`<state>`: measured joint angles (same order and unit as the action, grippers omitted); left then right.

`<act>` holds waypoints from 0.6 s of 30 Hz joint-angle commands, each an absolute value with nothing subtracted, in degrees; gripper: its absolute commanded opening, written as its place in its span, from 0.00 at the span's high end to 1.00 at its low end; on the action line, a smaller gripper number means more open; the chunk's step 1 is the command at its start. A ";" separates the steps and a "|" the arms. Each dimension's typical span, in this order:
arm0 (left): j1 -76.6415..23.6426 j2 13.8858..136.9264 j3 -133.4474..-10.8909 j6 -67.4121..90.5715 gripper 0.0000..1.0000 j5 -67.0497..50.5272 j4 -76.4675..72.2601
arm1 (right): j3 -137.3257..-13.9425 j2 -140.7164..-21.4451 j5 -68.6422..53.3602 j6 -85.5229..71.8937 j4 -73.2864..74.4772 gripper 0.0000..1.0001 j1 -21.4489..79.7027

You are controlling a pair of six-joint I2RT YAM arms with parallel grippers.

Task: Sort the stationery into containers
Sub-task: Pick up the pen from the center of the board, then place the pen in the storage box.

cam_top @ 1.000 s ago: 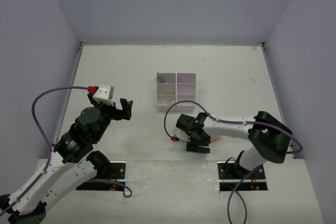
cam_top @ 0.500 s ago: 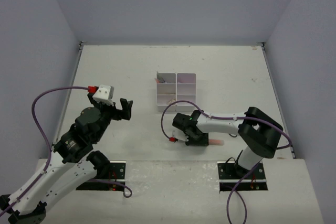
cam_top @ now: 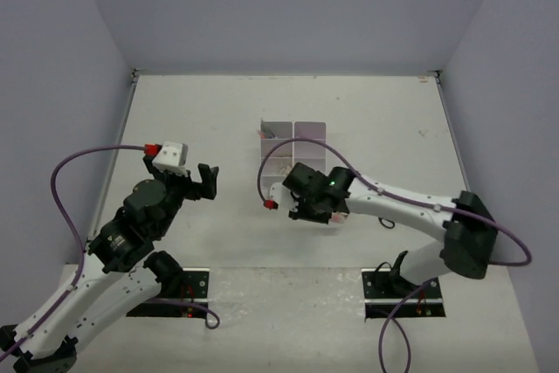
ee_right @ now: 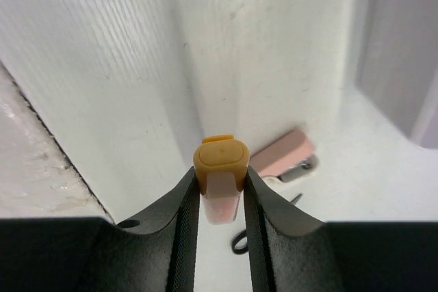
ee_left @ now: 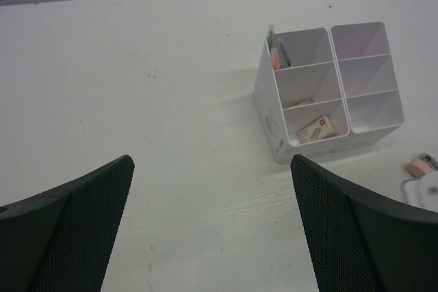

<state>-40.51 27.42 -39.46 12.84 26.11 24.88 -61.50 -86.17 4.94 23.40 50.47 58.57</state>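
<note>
Pinching an orange-capped marker (ee_right: 219,159), right claw (ee_right: 220,186) narrowed on it, near organizer (ee_left: 272,111), left claw (ee_left: 211,165) wide, empty.

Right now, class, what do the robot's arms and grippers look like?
The left arm and right arm have white links and black joints. Each trails a purple cable with a red plug. The fingers are black, mesh-textured. A green light glows on the right arm.
</note>
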 commanded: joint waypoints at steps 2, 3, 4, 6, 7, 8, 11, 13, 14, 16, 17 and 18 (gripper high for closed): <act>-40.25 28.08 -38.50 11.69 0.00 28.56 23.07 | -62.03 -65.17 3.53 23.34 32.52 1.00 58.76; -40.22 28.36 -38.46 11.69 0.00 28.78 23.06 | -60.91 -63.11 5.62 23.11 27.45 1.00 58.71; -40.17 28.56 -38.41 11.69 0.00 29.00 23.10 | -60.41 -61.22 7.89 22.27 23.91 1.00 58.42; -40.14 29.18 -38.38 11.66 0.00 29.00 23.00 | -59.65 -60.30 15.73 17.58 13.56 1.00 56.18; -40.08 29.53 -38.35 11.57 0.00 29.06 22.97 | -60.08 -60.56 15.73 15.45 11.44 1.00 54.56; -40.08 30.00 -38.38 11.51 0.00 29.27 23.03 | -60.49 -61.34 16.08 12.89 9.40 1.00 52.87; -39.73 30.61 -38.34 11.60 0.00 29.88 23.20 | -62.84 -64.16 19.18 0.76 2.96 1.00 46.14; -39.73 30.85 -38.32 11.69 0.00 29.80 23.20 | -62.45 -66.77 18.20 -6.29 -3.13 1.00 42.04; -39.73 30.85 -38.29 11.68 0.00 29.80 23.19 | -61.25 -67.40 18.77 -6.70 -6.86 1.00 41.88; -39.66 30.78 -38.06 11.60 0.00 29.68 22.98 | -56.96 -68.92 26.27 -12.46 -18.06 1.00 40.56; -39.64 30.76 -38.12 11.54 0.00 29.62 23.00 | -56.43 -69.17 26.97 -13.18 -19.41 1.00 40.52; -39.45 31.02 -38.14 11.45 0.00 29.49 22.96 | -55.85 -70.39 32.82 -15.30 -21.28 1.00 40.45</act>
